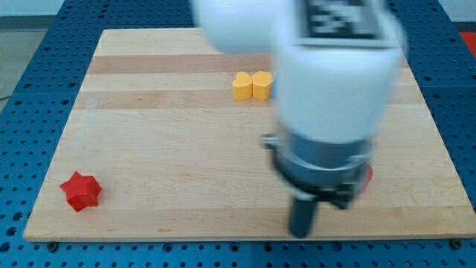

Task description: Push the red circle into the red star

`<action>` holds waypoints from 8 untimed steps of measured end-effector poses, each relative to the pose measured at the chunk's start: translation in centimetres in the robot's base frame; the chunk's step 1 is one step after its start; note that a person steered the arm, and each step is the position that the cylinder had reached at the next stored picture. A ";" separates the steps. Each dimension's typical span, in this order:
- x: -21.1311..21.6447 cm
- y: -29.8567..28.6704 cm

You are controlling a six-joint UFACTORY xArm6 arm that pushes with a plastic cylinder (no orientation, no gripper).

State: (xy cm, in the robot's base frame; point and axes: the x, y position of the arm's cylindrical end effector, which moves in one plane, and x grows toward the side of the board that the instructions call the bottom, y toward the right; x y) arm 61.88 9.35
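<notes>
No claw was fitted, so there was none to call wide, narrow or holding anything; the arm ended in a dark rod, and my tip [300, 234] sat near the table's [171, 171] bottom edge, right of the middle. The arm's bulky white and grey body, blurred, filled the view's upper right and hid much of the table behind it. Just right of the rod, a sliver of red [367, 179] peeked out from behind the grey collar; I judged this to be the red circle, though too little showed to confirm its shape. My tip lay below and to the left of that sliver, near it, but whether they touched could not be told. The red star [80, 191] sat far off in the table's bottom-left corner, well apart from tip and circle. Two yellow blocks [251, 85] stood touching side by side near the top centre, clear of the line between circle and star. I judged the task to be at its approach step, the push not yet begun. The next move called for bringing the tip round to the circle's right side, then driving it leftward and slightly down toward the star.
</notes>
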 end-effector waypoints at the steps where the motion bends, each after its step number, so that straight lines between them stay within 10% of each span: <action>1: -1.2 7.5; 4: -8.2 3.3; 8: -5.6 -2.9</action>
State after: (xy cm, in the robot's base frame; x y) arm 56.26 6.41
